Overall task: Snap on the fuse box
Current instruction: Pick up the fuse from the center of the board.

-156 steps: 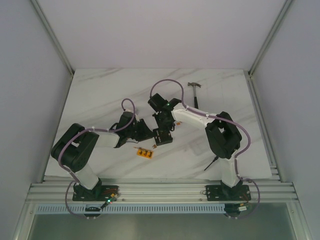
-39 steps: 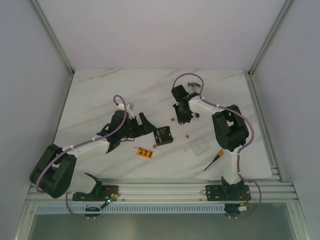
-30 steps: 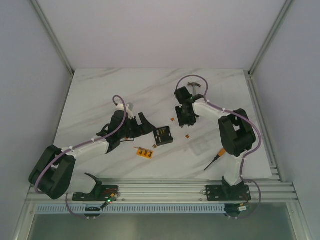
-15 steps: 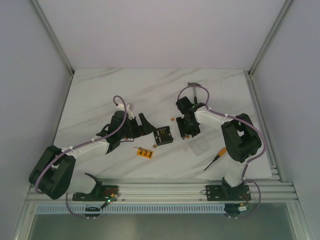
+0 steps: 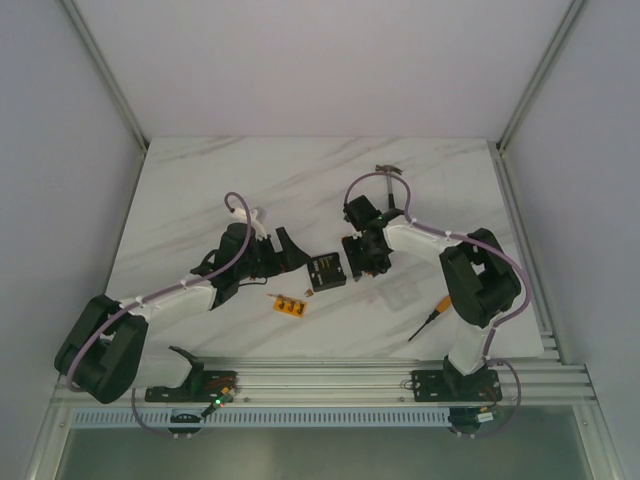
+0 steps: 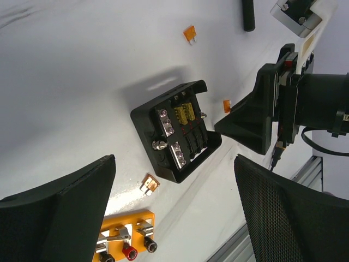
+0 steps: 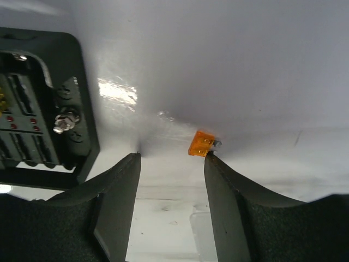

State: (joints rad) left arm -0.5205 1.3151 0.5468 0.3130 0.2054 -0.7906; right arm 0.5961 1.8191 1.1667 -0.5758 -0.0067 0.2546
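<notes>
Fuse box [image 5: 327, 270] lies face-up on the table [image 5: 200, 190], between both hands. It looks like rigid, light plastic that will likely skid, so grip its outer side walls, clear of the fuses. Left hand [image 6: 174, 164] gapes wide and empty. Right hand [image 7: 172, 158], just beside the box, is parted and empty.

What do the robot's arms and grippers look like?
The left arm and right arm have white links between bulky black joints, and a looping mauve cable runs along each. The left gripper and right gripper are black, each with two broad wedge-shaped fingers with finely textured faces.
</notes>
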